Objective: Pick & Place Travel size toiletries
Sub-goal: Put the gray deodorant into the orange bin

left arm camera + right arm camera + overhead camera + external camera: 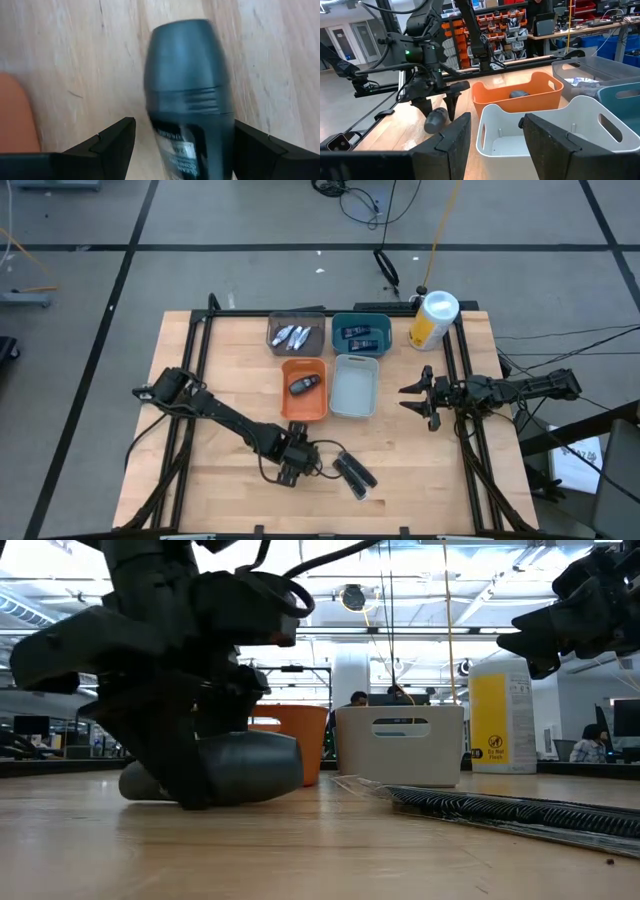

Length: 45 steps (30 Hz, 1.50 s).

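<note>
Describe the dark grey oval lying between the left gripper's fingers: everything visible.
The dark grey oval is a rounded, smooth, plastic-looking container with a domed cap, a ridged seam and a printed label. It lies on its side on the wooden table, near the orange bin. The left gripper straddles it with open fingers, a gap showing on one side only.

bright overhead ceiling lights; left wrist close-up blurred, soft shadows on wood.

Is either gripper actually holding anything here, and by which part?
Nothing is held. The left gripper stands open astride a dark grey oval lying on the table, only one finger visibly clear of its sides. The right gripper is empty.
</note>
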{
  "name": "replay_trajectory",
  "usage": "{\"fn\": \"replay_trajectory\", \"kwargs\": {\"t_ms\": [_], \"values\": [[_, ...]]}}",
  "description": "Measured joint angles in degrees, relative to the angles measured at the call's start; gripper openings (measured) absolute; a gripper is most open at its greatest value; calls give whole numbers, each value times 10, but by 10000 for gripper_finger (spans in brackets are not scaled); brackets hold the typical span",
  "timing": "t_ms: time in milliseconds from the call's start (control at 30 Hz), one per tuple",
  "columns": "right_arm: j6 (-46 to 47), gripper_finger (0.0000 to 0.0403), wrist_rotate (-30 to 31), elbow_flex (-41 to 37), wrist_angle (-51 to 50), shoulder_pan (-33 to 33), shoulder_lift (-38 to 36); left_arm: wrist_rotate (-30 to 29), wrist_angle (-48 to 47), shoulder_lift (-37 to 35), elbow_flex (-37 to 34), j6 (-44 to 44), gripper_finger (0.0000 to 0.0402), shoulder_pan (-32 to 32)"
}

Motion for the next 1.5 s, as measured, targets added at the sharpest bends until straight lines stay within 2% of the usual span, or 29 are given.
{"fn": "replay_trajectory", "kwargs": {"t_ms": [267,533,633,833,1033,1200,1400,1500], "values": [[0,171,0,0,-1,0,0,5,24,1,-1,17,278,11],[-2,171,1,0,-1,0,0,-34,21,2,-1,-70,274,25],[-2,171,1,0,-2,0,0,-38,21,2,-1,-78,251,25],[-2,171,1,0,-2,0,0,-38,23,2,-1,-73,177,25],[-2,171,2,0,-2,0,0,-38,26,2,-1,-73,176,25],[-2,171,2,0,-2,0,0,-38,26,1,-1,-77,203,22],[-2,171,2,0,-2,0,0,-37,27,0,-1,-72,174,17],[-2,171,2,0,-2,0,0,-35,26,-6,-1,-73,174,16]]}}
